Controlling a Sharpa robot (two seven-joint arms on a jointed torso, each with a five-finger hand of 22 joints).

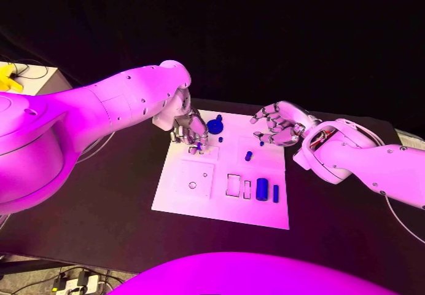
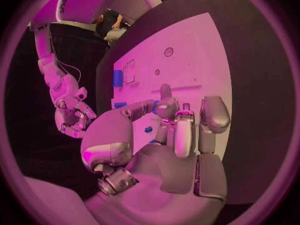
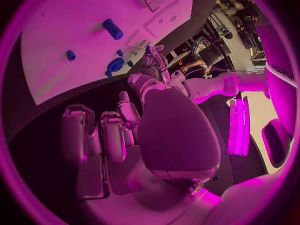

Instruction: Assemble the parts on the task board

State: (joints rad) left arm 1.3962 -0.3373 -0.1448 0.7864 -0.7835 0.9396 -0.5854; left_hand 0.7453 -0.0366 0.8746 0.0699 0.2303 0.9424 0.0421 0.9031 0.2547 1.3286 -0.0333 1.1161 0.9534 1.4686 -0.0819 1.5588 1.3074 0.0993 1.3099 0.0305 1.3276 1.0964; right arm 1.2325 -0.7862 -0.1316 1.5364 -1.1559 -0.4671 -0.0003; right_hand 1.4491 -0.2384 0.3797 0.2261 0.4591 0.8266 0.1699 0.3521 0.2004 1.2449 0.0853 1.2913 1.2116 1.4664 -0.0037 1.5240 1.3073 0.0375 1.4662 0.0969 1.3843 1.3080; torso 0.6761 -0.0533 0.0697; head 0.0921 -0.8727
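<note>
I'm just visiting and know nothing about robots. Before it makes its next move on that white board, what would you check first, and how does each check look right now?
1. Left hand free to pick: cannot tell; its fingers hang over the task board far edge, and whether they hold a part is hidden.
2. Right hand free: ok; fingers curled, nothing seen in them, off the board's far right corner.
3. Round blue part reachable: ok; it sits near the far edge, between the hands.
4. Large blue cylinder undisturbed: ok; it lies beside the rectangular slots.
5. Thin blue bar on board: ok; near the right edge.
</note>
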